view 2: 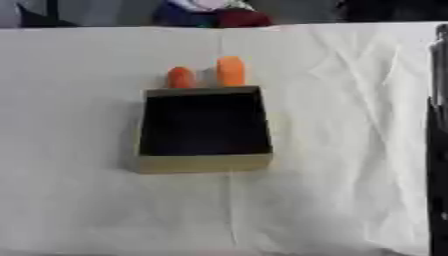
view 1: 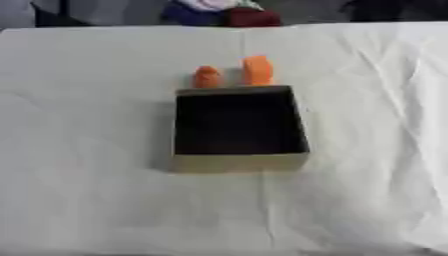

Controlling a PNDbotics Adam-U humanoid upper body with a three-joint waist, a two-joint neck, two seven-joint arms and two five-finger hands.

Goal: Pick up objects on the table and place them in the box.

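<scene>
Left eye view: no robot hand shows here, so whether either is wide, narrow or holding something cannot be told. The bench (view 1: 79, 200) is draped in a creased white cloth. At its middle sits the box (view 1: 238, 162), open at the top, tan outside and dark inside, with nothing visible in it. Its walls run square to the bench edges. Just beyond its far wall stand two orange objects. The shorter orange object (view 1: 207, 76) is on the left and the taller orange object (view 1: 257, 70) on the right, a narrow gap between them. The left one is round, the right one blocky. Their lower ends are hidden by the box's far rim, so whether they touch it cannot be told. At the far edge of the bench lies a heap of blue, white and dark red cloth (view 1: 223, 14), well apart from the box.

Right eye view: a dark arm part (view 2: 437, 150) runs down the right edge, from near the top to the bottom. No fingers show on it. It is well apart from the box and the orange objects.
</scene>
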